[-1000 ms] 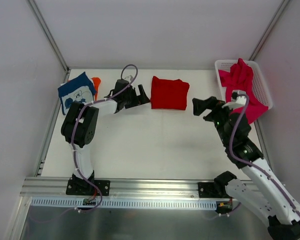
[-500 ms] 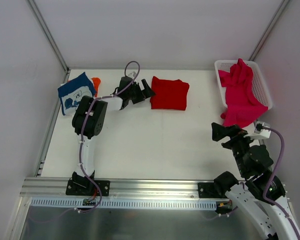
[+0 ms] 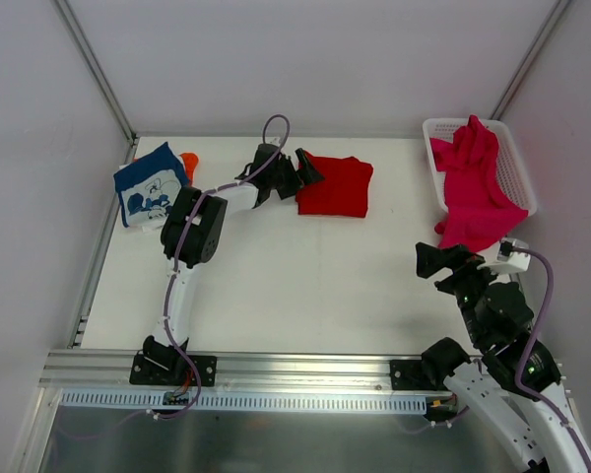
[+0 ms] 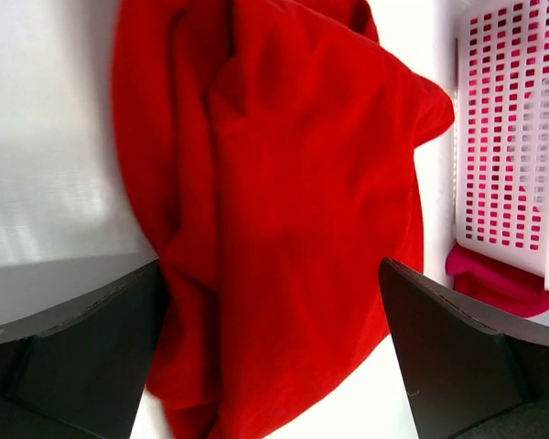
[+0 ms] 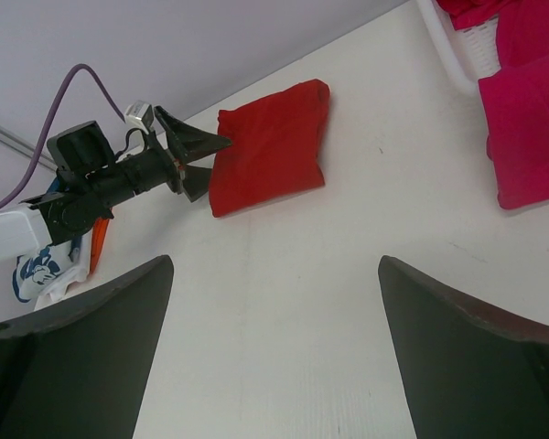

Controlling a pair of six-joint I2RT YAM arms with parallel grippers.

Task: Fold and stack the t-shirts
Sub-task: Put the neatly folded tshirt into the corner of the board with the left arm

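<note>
Left wrist view showed my left gripper (image 4: 270, 270) spread astride the edge of the red shirt (image 4: 284, 137), whereas overhead added my right gripper (image 3: 427, 261), also released, near the pink shirt (image 3: 473, 197).

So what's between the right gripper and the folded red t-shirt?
Nothing: only bare white table separates the right gripper from the red t-shirt, clearest in the right wrist view.

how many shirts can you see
4: red shirt mid-table; pink shirt spilling from the basket; navy shirt far left, orange shirt peeking out beside it. More may hide in the basket.
</note>
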